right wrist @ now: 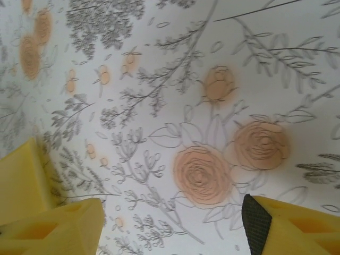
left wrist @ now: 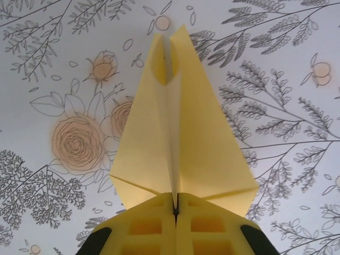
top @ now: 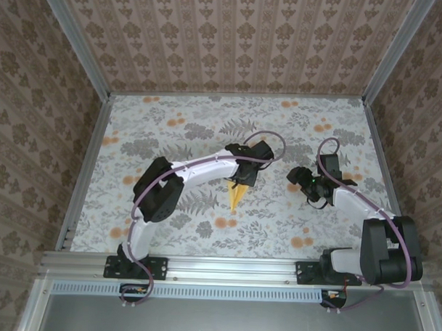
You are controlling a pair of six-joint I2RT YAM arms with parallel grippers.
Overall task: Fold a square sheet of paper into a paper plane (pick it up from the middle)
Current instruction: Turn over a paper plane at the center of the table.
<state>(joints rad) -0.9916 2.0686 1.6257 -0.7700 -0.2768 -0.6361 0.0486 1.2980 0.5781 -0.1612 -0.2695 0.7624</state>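
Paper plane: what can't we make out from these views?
- Top external: paper plane mostly covered by the left gripper; folds too small to read.
- Left wrist: the plane's near end is hidden between the shut gripper's fingers.
- Right wrist: the open right gripper has its fingers cut off by the bottom edge.

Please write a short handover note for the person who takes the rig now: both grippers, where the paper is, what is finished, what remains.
Left gripper: jaws shut on the paper plane, pinched at its wide end along the centre crease.
Right gripper: jaws open, empty, above the floral table.
Done: folds look complete.
To do: probably grasp it with the right gripper next.
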